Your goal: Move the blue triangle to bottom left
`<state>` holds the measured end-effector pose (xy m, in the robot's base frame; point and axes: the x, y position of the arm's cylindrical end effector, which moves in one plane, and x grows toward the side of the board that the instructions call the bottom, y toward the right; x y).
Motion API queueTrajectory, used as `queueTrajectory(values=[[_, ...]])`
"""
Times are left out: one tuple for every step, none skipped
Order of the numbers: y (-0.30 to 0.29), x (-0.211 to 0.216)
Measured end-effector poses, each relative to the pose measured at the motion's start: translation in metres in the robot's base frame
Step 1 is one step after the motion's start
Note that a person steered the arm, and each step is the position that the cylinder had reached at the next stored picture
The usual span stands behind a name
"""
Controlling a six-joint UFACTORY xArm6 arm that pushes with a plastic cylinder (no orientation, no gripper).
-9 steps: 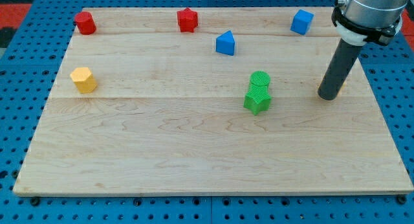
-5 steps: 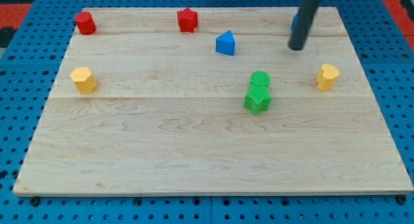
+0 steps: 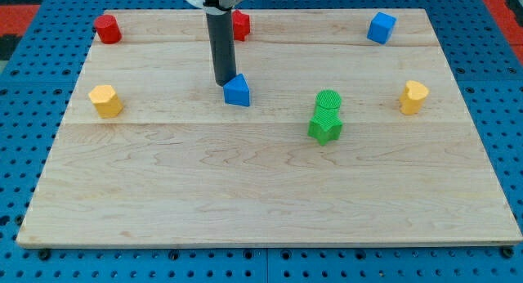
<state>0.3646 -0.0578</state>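
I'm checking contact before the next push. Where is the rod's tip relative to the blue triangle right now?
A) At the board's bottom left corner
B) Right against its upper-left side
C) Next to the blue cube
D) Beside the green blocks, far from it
B: my tip sits right against the upper-left side of the blue triangle, well away from the green blocks and the blue cube.

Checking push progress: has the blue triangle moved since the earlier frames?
Yes. The blue triangle has slid toward the view's left and bottom; against the fixed green blocks it is now farther left. My tip sits at its upper-left edge.
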Motion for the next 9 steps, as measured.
queueTrajectory(values=[[0.026, -0.004], [0.040, 0.003], [0.019, 0.046], [-0.026, 0.102], [-0.035, 0.104], [-0.031, 0.075], [-0.009, 0.056], [0.031, 0.062], [0.046, 0.100]])
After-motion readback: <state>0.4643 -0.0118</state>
